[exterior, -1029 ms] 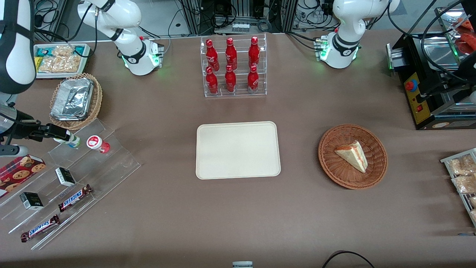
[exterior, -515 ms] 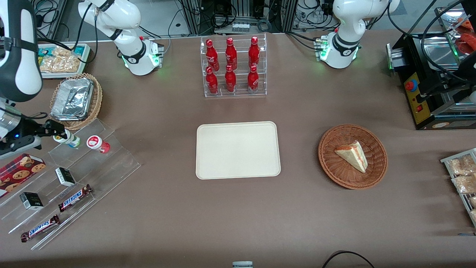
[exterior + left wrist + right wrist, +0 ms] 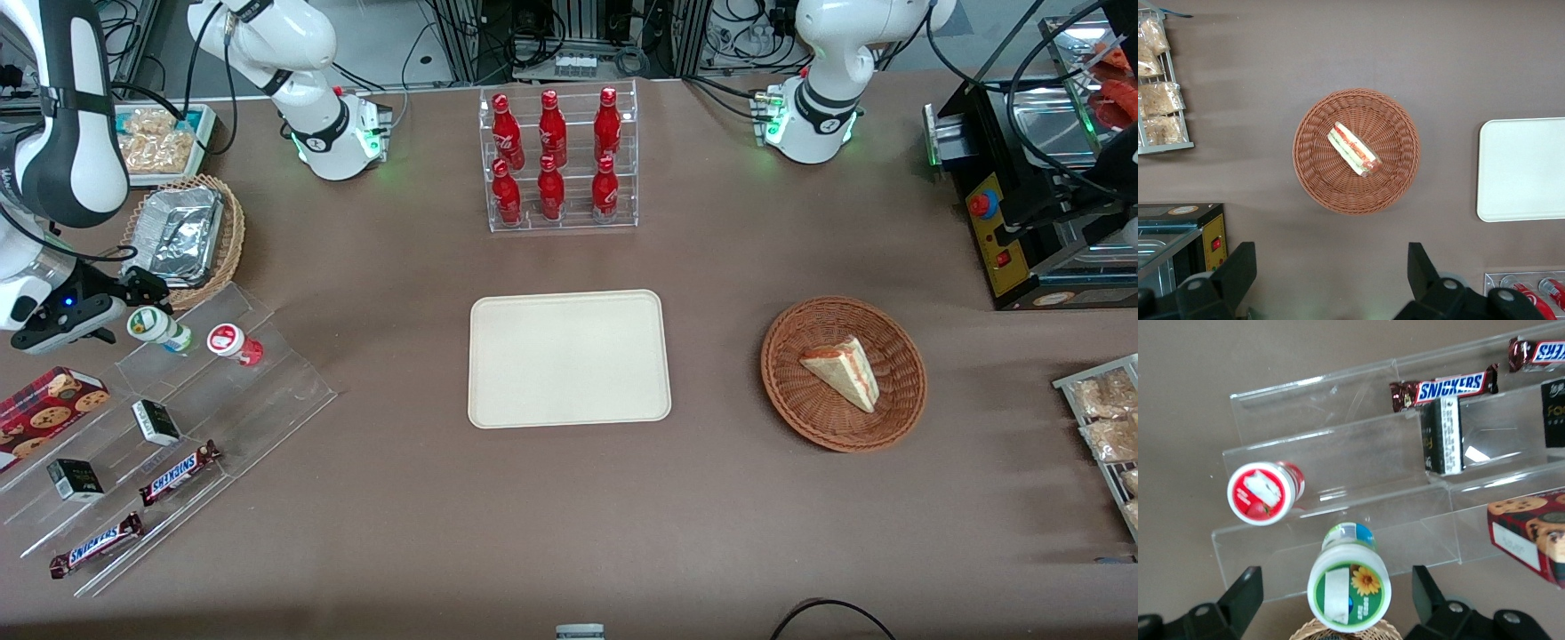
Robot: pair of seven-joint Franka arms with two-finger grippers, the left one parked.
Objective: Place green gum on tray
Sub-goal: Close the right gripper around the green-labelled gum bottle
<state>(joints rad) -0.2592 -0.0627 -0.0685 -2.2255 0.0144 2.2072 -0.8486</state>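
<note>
Here, green gum (image 3: 1349,587) upright, sunflower lid, open pincer (image 3: 1338,603) above

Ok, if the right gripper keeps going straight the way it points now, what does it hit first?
Most likely the green gum: it sits between the open fingers of the gripper, lid facing the wrist camera. It stands on the top step of the clear rack, beside the red-lid bottle. Depth is unclear.
</note>
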